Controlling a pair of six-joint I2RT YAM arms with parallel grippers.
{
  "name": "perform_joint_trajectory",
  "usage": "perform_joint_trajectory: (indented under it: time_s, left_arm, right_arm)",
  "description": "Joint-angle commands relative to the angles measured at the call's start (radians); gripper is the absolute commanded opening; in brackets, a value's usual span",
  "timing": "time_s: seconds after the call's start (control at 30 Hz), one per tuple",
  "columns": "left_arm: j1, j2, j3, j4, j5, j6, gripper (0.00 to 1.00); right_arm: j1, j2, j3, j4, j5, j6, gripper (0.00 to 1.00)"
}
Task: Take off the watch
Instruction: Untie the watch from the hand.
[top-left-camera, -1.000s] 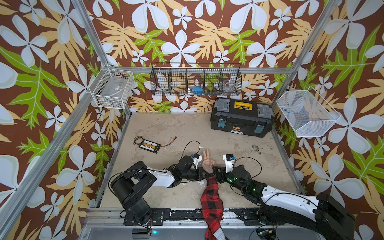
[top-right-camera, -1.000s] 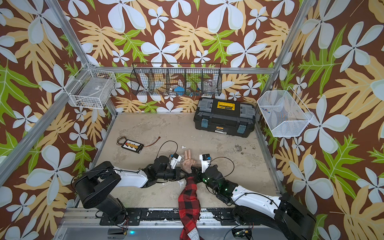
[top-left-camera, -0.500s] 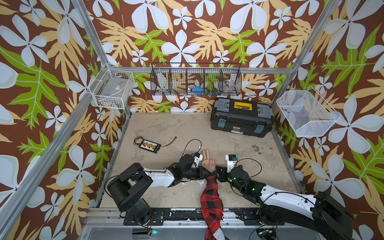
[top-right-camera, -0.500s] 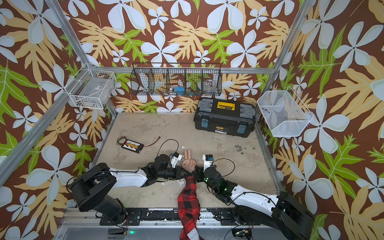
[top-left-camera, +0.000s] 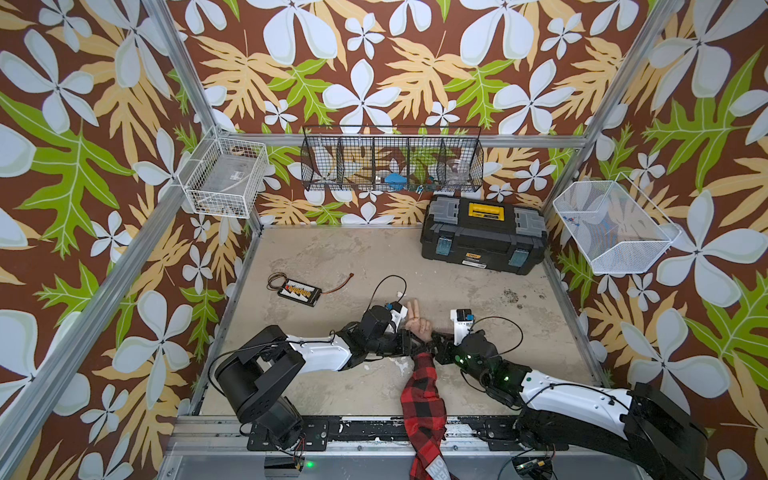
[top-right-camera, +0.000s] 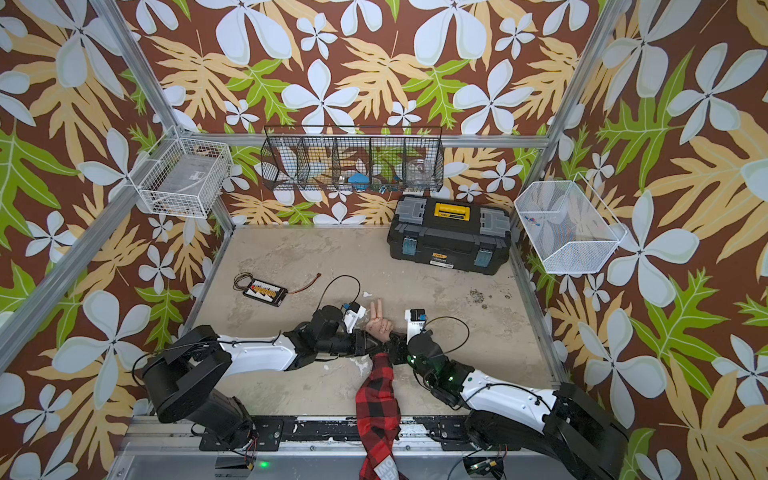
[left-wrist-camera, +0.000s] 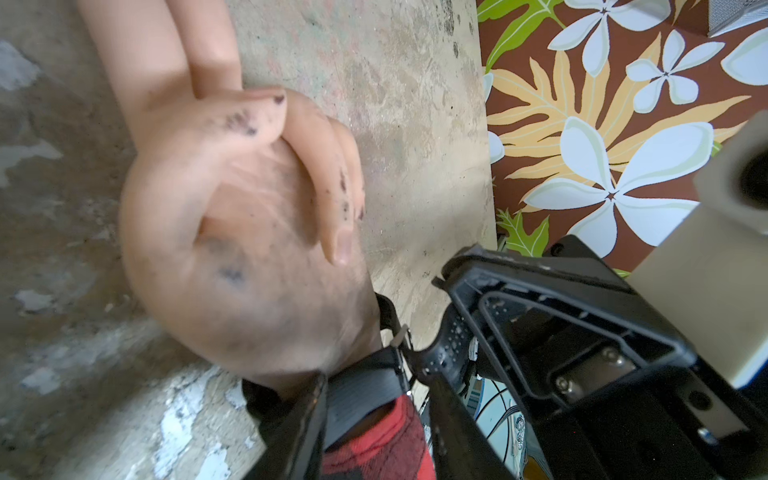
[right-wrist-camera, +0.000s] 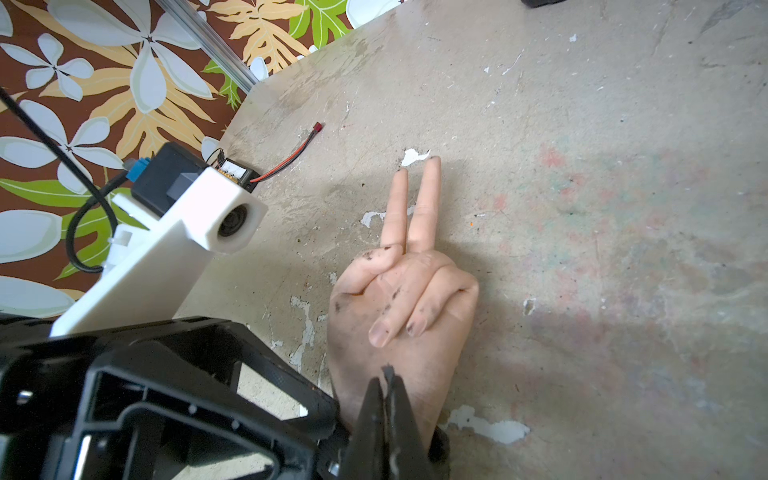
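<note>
The watch (left-wrist-camera: 361, 384) sits strapped round the wrist of the mannequin hand (right-wrist-camera: 399, 307), between the palm and the plaid sleeve (top-left-camera: 422, 390). The arm lies flat on the table (top-left-camera: 332, 257).

The left gripper (top-left-camera: 409, 345) has its jaws apart, one finger on each side of the strap. The right gripper (right-wrist-camera: 386, 390) has its jaws pressed together over the wrist. A thin dark sliver shows at the tips, but I cannot tell whether it is the strap tail.

Hazards:
- The buckle appears fastened, so any pull would likely drag the loose arm rather than free the strap.
- The rubbery band may slip from a shallow pinch.
- The two grippers work almost against each other and could collide.
</note>
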Motion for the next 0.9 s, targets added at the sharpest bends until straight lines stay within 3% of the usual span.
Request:
perform_joint_trajectory:
  time_s: [0.0, 0.37, 0.87]
  left_arm:
    - [-0.006, 0.015, 0.007, -0.080, -0.035, 0.028, 0.43]
    - [-0.026, 0.027, 0.062, -0.251, -0.133, 0.122, 0.35]
    - [-0.057, 0.060, 0.088, -0.294, -0.164, 0.147, 0.22]
  right_arm:
    - [0.001, -0.003, -0.001, -0.035, -0.020, -0.007, 0.00]
    - [0.001, -0.002, 0.001, -0.031, -0.021, -0.008, 0.00]
    - [0.001, -0.009, -0.007, -0.028, -0.020, -0.008, 0.00]
